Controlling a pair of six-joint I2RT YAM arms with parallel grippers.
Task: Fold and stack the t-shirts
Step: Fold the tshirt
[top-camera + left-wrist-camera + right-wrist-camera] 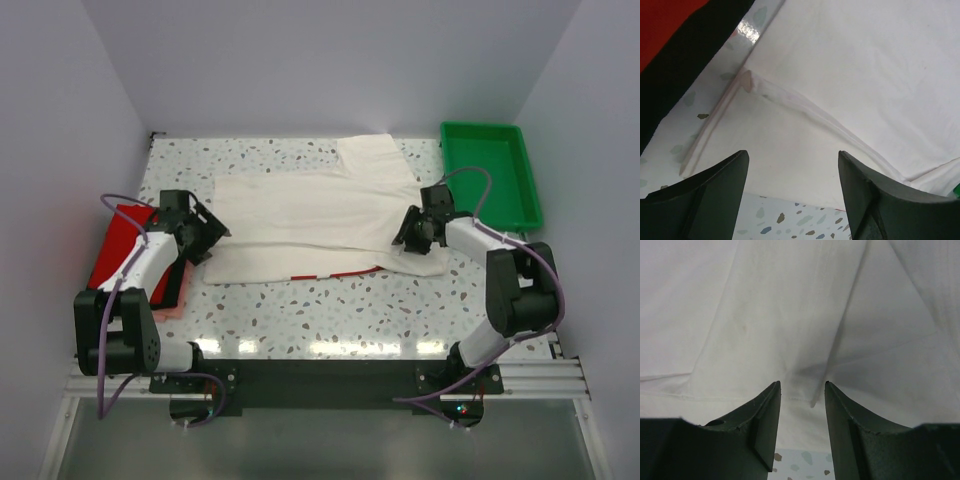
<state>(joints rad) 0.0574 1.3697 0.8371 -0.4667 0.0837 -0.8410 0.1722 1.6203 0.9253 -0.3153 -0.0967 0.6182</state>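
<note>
Presently the cream-white t-shirt lies spread flat on the bench, between the two grippers. The left gripper hovers over the shirt's edge, jaws wide apart with nothing between them. A folded seam runs just ahead of its fingertips, presumably the next hold. The right gripper stands at the opposite edge, jaws part open. A crease leads into the gap, but no cloth is clamped as far as can be seen. The red t-shirt lies beside and behind the left gripper, judged the stacking place.
</note>
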